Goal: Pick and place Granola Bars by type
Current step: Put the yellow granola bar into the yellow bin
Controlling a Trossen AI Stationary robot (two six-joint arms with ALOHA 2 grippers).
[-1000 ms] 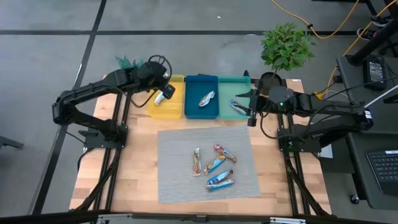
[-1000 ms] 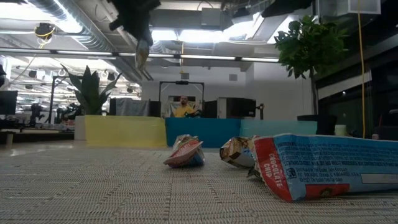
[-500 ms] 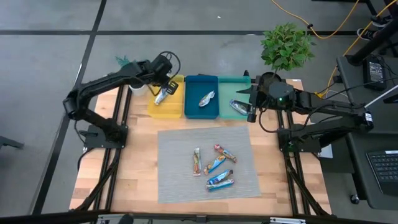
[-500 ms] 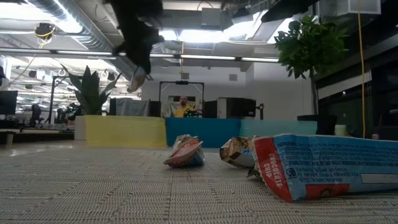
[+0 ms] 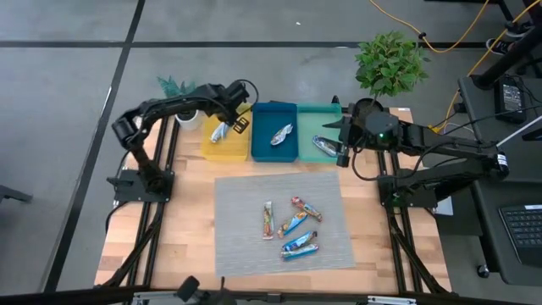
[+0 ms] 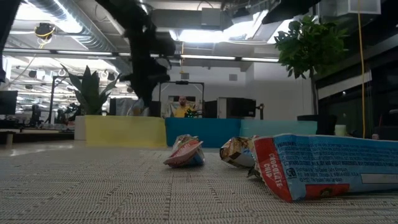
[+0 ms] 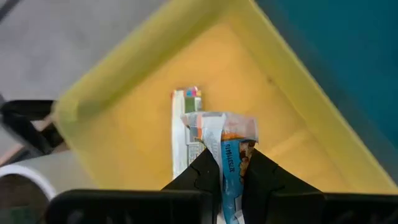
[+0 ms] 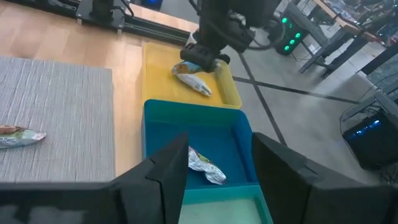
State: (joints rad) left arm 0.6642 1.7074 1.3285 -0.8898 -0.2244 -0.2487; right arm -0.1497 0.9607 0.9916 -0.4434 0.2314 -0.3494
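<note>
In the upper left of the high view the left gripper (image 5: 227, 129) reaches down into the yellow tray (image 5: 214, 149); its fingers (image 7: 202, 169) are clamped on the end of a multicoloured bar (image 7: 225, 144), which sticks out between the two tips and hangs over the tray floor; a second bar (image 7: 182, 134) lies flat in the same tray, just beside the held one and partly behind it. The right gripper (image 5: 340, 146) hovers at the upper right of the same view, beside the teal tray (image 5: 332, 111); its fingers (image 8: 168, 168) stand apart with nothing between them. A silver bar (image 5: 282, 133) lies in the blue tray (image 5: 273, 156) in the middle; another bar (image 5: 322, 146) lies in the teal tray. Five more bars (image 5: 292, 227) lie close together on the grey mat (image 5: 246, 203) at the centre of the wooden counter (image 5: 182, 229), well apart from both grippers.
</note>
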